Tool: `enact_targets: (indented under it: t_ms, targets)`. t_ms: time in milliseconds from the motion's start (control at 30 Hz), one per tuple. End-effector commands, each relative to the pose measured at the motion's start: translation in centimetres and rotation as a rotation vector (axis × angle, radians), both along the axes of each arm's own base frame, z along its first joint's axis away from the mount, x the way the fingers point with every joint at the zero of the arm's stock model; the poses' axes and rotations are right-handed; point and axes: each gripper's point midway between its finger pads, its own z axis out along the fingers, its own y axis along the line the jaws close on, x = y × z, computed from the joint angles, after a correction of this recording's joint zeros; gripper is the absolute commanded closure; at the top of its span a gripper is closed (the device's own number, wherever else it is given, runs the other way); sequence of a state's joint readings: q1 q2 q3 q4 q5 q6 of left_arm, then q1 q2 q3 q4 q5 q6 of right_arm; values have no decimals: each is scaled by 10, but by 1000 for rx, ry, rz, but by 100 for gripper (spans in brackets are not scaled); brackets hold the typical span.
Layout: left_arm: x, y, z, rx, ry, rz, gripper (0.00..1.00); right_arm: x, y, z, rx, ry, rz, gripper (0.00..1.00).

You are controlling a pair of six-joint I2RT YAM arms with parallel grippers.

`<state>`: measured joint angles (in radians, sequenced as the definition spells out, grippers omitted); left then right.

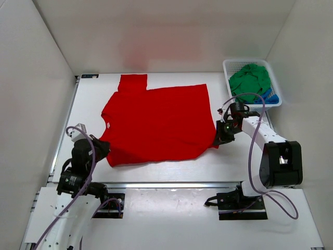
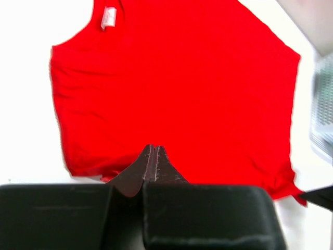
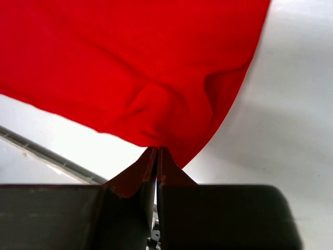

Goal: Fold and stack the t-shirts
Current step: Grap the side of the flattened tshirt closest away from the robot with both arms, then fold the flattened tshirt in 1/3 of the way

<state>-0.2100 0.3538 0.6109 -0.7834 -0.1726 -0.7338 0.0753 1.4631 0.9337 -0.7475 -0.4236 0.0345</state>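
White table [image 1: 171, 172] and white walls fill the top view. The red shirt [image 1: 156, 120] lies spread flat between your two grippers. The left gripper [image 1: 102, 148] is at its near-left edge and the right gripper [image 1: 219, 139] at its near-right corner. Well beyond the right gripper, a basket [image 1: 227, 63] holds the green shirt [image 1: 250, 78] and the blue shirt [image 1: 270, 95] in a heap.

On the left wrist view, the jaws are pressed together with their tips over the hem of the shirt. They hover above it and hold nothing. The label [image 2: 109, 17] sits far ahead and to the left.

On the right wrist view, the jaws are clenched on the corner. The cloth gathers into a crease right at the tips and rises off the table.

Expect the shirt to be light and limp. It will sag, drag and fold wherever you are not holding it. Corners and hems are your best holds. Once both grippers hold it, keep both pinches level and the edge between them taut, or the middle will bunch.
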Motion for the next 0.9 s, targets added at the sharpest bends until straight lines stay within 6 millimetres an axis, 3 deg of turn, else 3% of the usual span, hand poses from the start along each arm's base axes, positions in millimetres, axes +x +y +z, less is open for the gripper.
enact_targets:
  t_ms: [0, 233, 733, 867]
  targets:
    - [21, 9, 14, 39, -52, 63, 100, 27, -4, 5, 3, -49, -31, 100]
    - [58, 11, 39, 132, -95, 72, 100, 55, -14, 3, 0, -56, -47, 100]
    - [116, 27, 47, 239, -104, 132, 100, 113, -6, 3, -11, -41, -13, 100]
    - [133, 29, 54, 262, -126, 141, 100, 118, -4, -4, -28, -33, 33, 100]
